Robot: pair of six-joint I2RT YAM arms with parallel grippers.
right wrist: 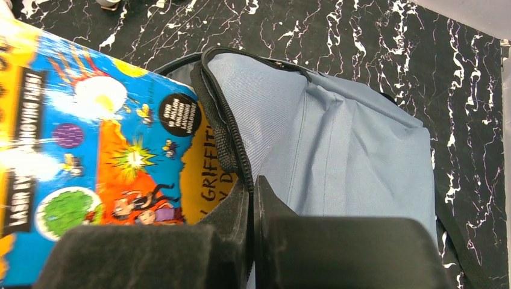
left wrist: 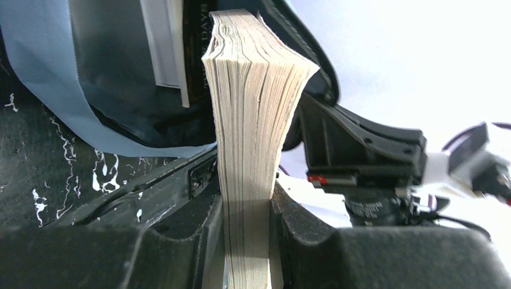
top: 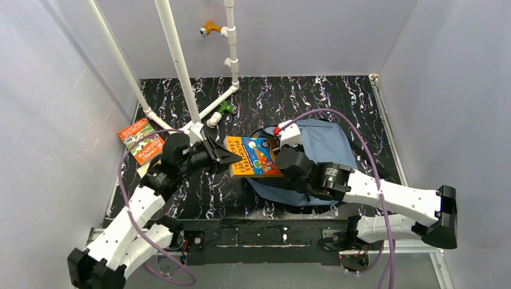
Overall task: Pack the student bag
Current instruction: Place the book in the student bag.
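We saw the dusty-blue backpack (top: 328, 144) lying on the black table (top: 337, 96), mouth open leftward, one end of a colourful book (top: 253, 156) inside.

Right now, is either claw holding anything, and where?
The left gripper clamps the colourful paperback book by its page edge; the right gripper pinches the dusty-blue fabric backpack by its black zipper rim.

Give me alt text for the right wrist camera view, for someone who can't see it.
The right tool pinches the zippered rim of the blue student bag at its opening. A colourful book pokes its corner inside, over a black marbled table.
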